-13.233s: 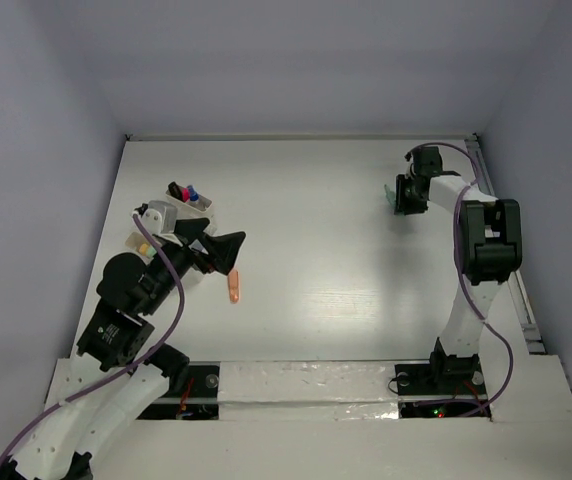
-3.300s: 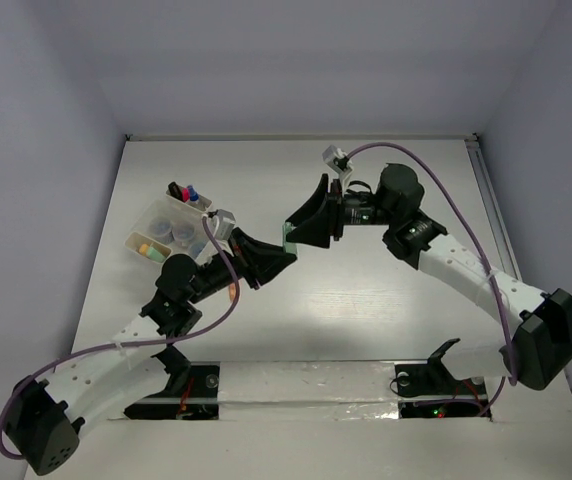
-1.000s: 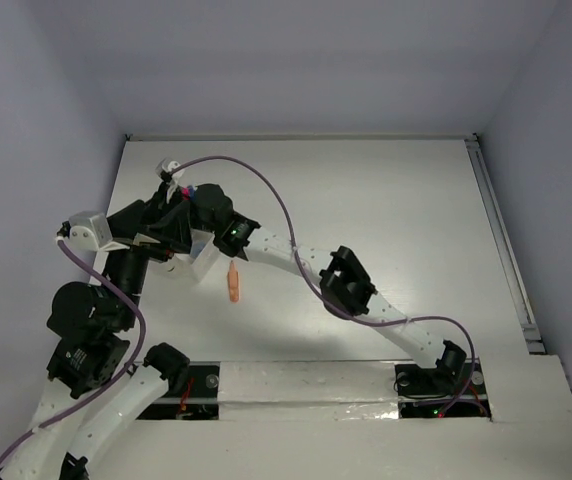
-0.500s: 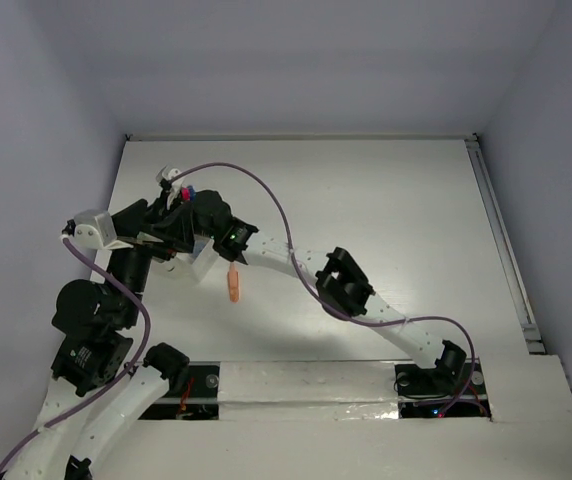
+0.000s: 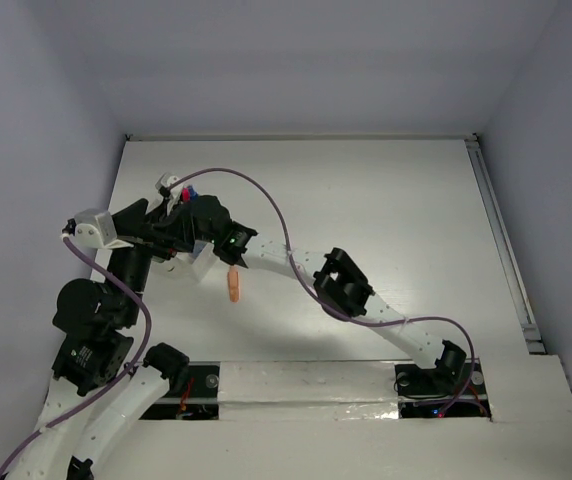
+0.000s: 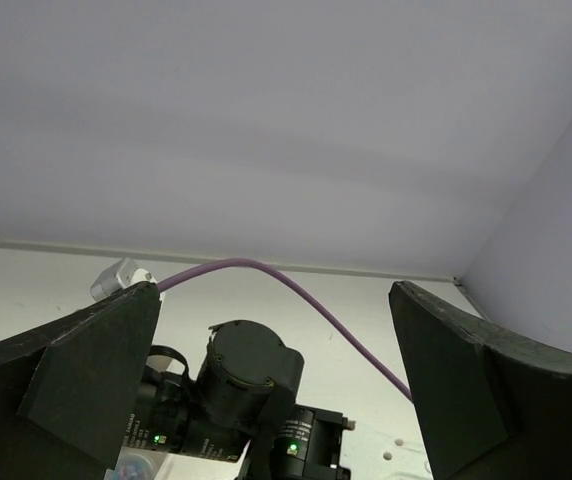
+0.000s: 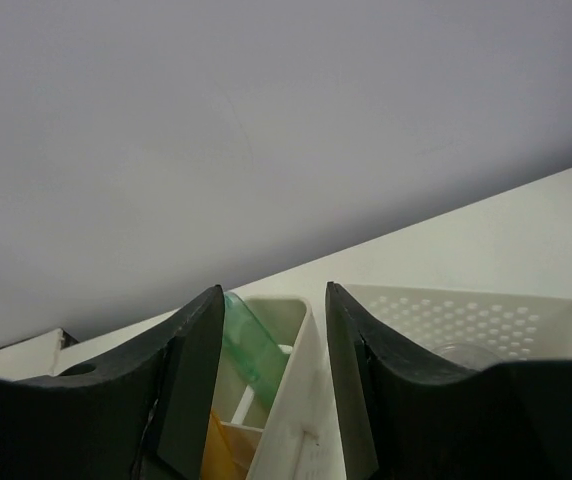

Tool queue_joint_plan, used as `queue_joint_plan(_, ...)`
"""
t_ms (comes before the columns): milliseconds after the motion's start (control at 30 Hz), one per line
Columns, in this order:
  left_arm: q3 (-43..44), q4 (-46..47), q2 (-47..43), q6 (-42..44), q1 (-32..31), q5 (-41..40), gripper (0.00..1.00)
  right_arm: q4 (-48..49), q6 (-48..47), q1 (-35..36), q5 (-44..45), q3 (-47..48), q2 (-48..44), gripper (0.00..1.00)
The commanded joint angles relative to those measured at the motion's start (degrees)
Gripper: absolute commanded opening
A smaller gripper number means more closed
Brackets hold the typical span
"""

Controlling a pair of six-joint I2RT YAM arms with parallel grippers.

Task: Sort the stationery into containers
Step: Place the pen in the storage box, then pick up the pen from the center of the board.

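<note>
A: How does the right gripper (image 7: 271, 295) stand?

B: Its jaws are parted to a narrow gap, wider than a pen, with nothing clamped. It hangs over the white bins at the table's far left, and the wall of one bin (image 7: 301, 400) runs up between the two fingers.

A: And the green marker (image 7: 249, 358)?

B: It is inside that narrow bin, leaning on a slant, close beside the finger on the left of the right wrist view. Whether that finger touches it I cannot tell, because the finger's edge hides part of the barrel. An orange piece (image 7: 220, 441) lies lower in the same bin.

A: What is on the other side of the wall?

B: A perforated bin (image 7: 486, 318) with a clear jar (image 7: 463, 356) in it, partly behind the other finger.

A: And the left gripper (image 6: 274, 290)?

B: It is spread wide and holds nothing. It is raised and faces the right arm's wrist, whose purple cable (image 6: 296, 285) arcs across the gap.

A: Is anything outside the bins?

B: One orange marker (image 5: 233, 284) lies on the table (image 5: 386, 220), near the bins on their right, apart from both grippers.
</note>
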Motion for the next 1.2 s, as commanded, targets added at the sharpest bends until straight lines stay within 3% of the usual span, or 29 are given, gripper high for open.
queue_joint_plan(0, 1.02, 2.73, 0.90, -0.59, 0.34, 1.16, 0.99, 3.42, -0.72, 0.40, -0.93, 0.96, -3.62, 0.51)
queue_joint_plan(133, 2.52, 2.20, 0.99, -0.94, 0.87, 1.16, 0.99, 4.03, -0.73, 0.40, -1.36, 0.71, -6.85, 0.51)
queue_joint_plan(233, 3.48, 1.85, 1.08, -1.55, 0.87, 1.25, 0.99, 6.66, -0.46, 0.40, -2.24, -6.04, -12.73, 0.52)
queue_joint_plan(500, 4.89, 1.59, 1.87, -4.36, 0.87, 3.18, 0.99, 12.21, -1.34, 0.40, 1.09, -35.74, -34.33, 0.56)
queue_joint_plan(600, 4.80, 0.27, 2.75, -5.86, 0.87, 4.76, 0.99, 11.86, -1.17, 0.40, 4.87, -51.44, -42.86, 0.47)
queue_joint_plan(800, 3.23, 0.97, 4.86, -9.37, 0.87, 8.98, 0.99, 7.04, 5.50, 0.40, 14.53, -69.59, -53.44, 0.18)
queue_joint_plan(833, 2.79, 1.14, 4.95, -10.60, 0.87, 9.33, 0.99, 4.24, 5.69, 0.40, 17.07, -71.44, -55.28, 0.18)
queue_joint_plan(900, 1.30, 2.72, 4.95, -11.74, 0.87, 10.74, 0.99, 0.37, 6.56, 0.40, 18.06, -74.87, -56.87, 0.21)
queue_joint_plan(1000, 0.15, 3.34, 5.30, -13.24, 0.87, 12.06, 0.99, -6.84, 7.70, 0.92, 18.84, -77.87, -58.29, 0.42)
queue_joint_plan(1033, -0.12, 3.43, 5.30, -13.59, 0.87, 12.32, 0.99, -10.86, 7.97, 0.93, 20.85, -78.04, -58.29, 0.54)
queue_joint_plan(1133, -1.26, 3.96, 4.95, -14.56, 0.87, 12.76, 0.99, -18.78, 7.89, 3.47, 24.98, -76.38, -56.10, 0.68)
queue_joint_plan(1167, -1.52, 4.13, 4.86, -14.74, 0.87, 12.76, 0.99, -20.55, 7.71, 4.61, 26.31, -75.59, -55.13, 0.69)
